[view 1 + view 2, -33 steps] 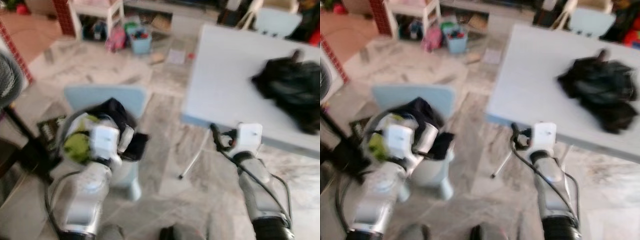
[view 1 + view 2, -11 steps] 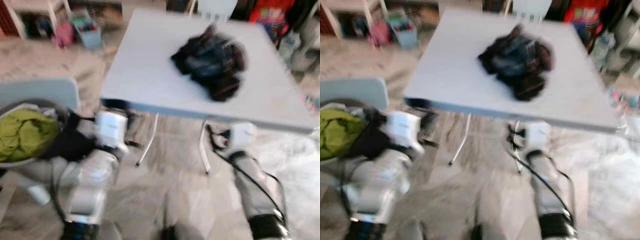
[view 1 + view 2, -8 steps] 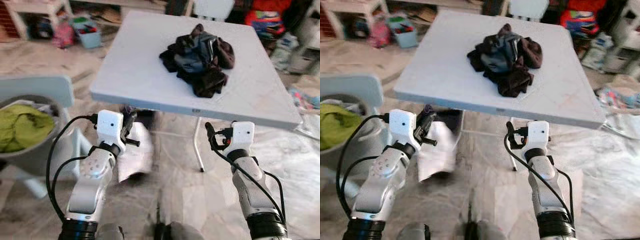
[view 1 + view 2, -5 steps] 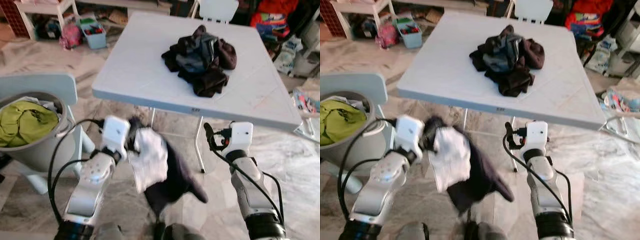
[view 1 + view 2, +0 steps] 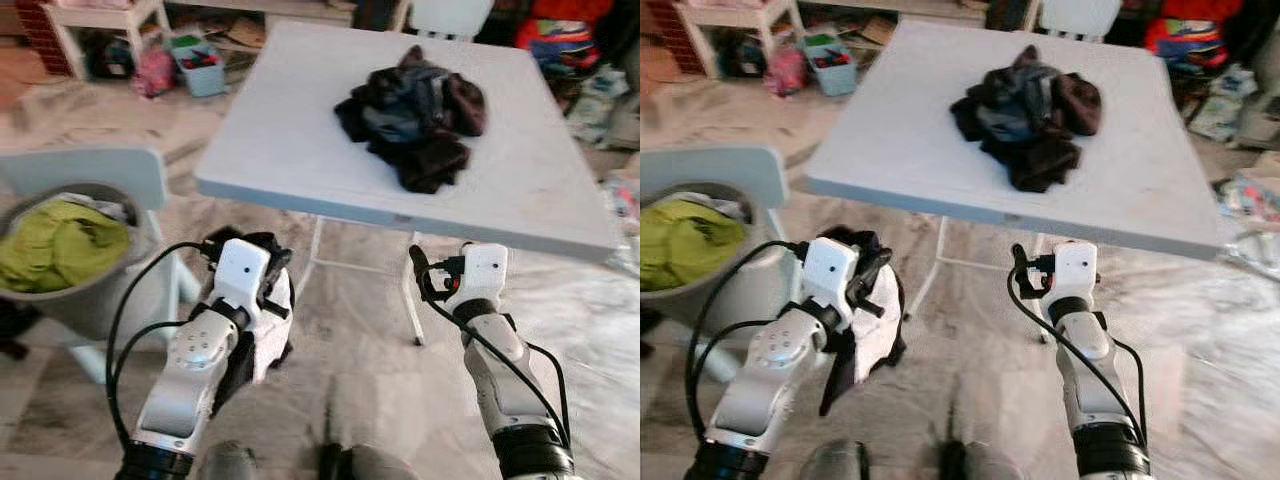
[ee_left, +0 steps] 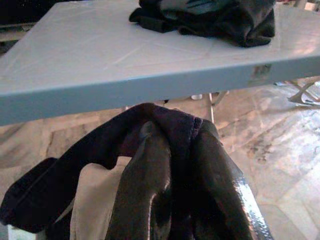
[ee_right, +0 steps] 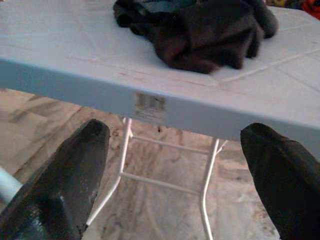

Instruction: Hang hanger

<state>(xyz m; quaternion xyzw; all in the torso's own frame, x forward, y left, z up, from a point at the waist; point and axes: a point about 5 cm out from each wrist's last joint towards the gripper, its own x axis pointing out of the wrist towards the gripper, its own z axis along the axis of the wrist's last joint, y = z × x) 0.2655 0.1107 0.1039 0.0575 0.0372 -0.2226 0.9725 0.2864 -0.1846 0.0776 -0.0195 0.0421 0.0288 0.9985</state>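
1. The left gripper point(image 6: 172, 165) was held low in front of the table point(image 5: 290, 130), just short of its near edge. Its two fingers point(image 6: 145, 185) were pressed together on a dark garment point(image 6: 95, 145), which draped over and between them.
2. The garment showed a white panel point(image 5: 272, 325) on the side away from the arm; the rest hung below the wrist as dark folds, clear of the floor point(image 5: 350, 370).
3. The right gripper point(image 7: 185, 165) was held at about the same height, also just short of the table edge. Its fingers point(image 7: 75, 170) stood wide apart with nothing between them.
4. A pile point(image 5: 415, 115) of dark clothes lay on the tabletop, near the middle, well apart from both grippers.
5. A small label point(image 7: 147, 102) was stuck on the table's front edge, below the pile. Its print looked like barcode lines; too blurred to read. No other writing was legible.
6. A grey basket point(image 5: 95, 290) with green cloth point(image 5: 55, 245) in it stood on a pale blue chair point(image 5: 90, 170), left of the left arm.
7. No hanger could be made out; I could not tell where it was.
8. White table legs point(image 7: 207, 195) stood on marble floor under the table. Beyond it lay blurred clutter, including a blue bin point(image 5: 203, 72).
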